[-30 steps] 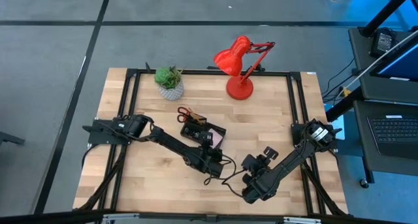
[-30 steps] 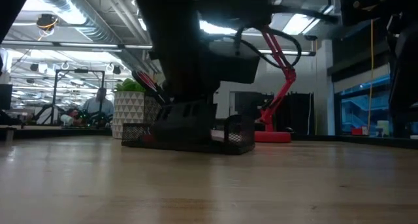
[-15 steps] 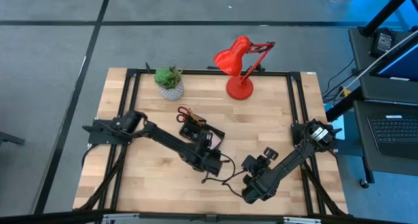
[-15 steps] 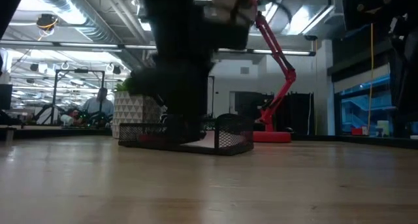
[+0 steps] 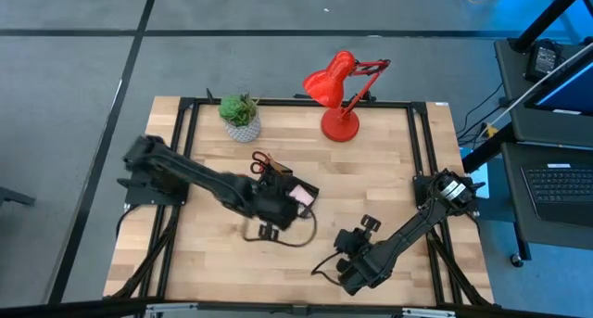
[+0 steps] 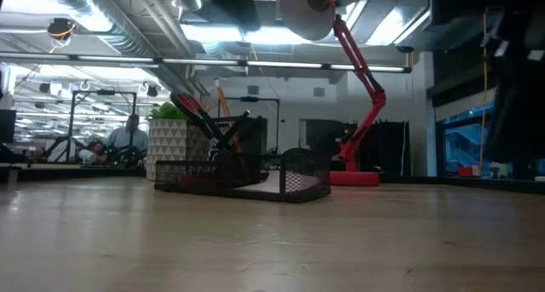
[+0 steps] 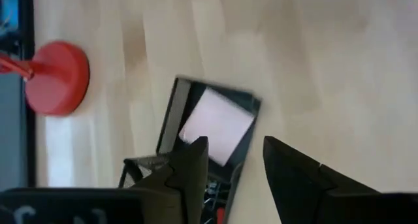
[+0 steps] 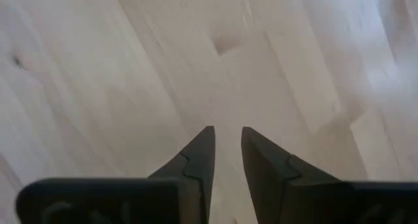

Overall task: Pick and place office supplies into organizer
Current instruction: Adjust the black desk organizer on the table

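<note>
Left pincer [image 7: 235, 162], spread and empty, hovers over organizer's [image 7: 171, 119] pink sticky-note pad [image 7: 215, 125].

This is a robotics lab in an open, industrial-style hall. The low view shows bare ceiling ducts [image 6: 111, 24], strip lights [image 6: 281, 32] and metal stands at 9 o'clock, with a seated person [image 6: 129, 137] among them. From above, a wooden table [image 5: 371, 170] in a black frame stands on a smooth grey floor, and a laptop [image 5: 561, 184] sits on a desk at 3 o'clock.
</note>
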